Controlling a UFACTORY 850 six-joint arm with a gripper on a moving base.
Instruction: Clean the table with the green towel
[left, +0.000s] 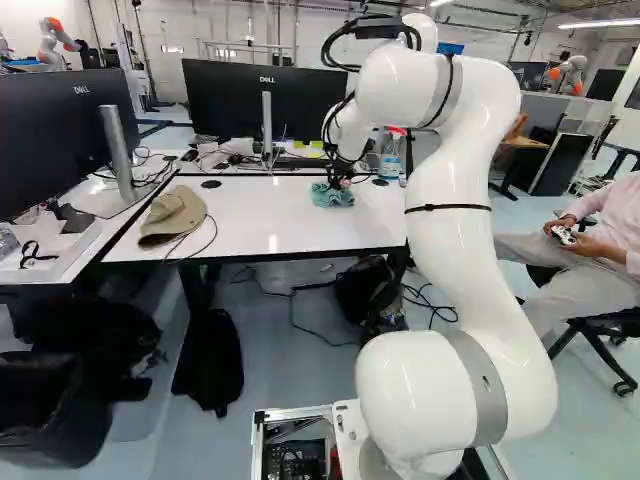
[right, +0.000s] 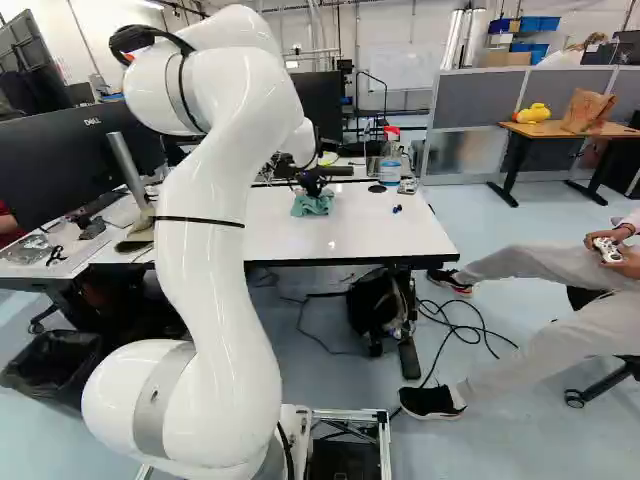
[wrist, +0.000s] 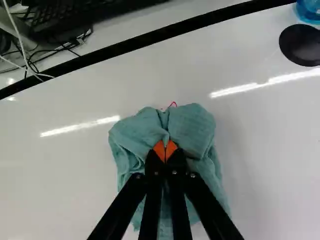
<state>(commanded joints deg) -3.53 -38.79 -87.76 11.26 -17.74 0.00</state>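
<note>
1. Your jaws stood nearly together, pinching the green towel (wrist: 135, 132).
2. It lay on your bench (left: 290, 232), back from the front edge.
3. The spray bottle (right: 389, 166) stood near; the cap (left: 174, 214), well apart.

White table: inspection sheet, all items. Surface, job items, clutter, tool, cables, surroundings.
Surface: white table glossy, light streaks; stains: nothing seen.
Job items: green towel bunched on the table under the tool.
Clutter: cap near the front edge; spray bottle toward the far side; black disc on the top.
Tool: gripper closed on the towel.
Cables: thin cord beside the cap; floor cables right of the backpack, right base view.
Surroundings: backpack under the table; bin at lower left, left base view.
</note>
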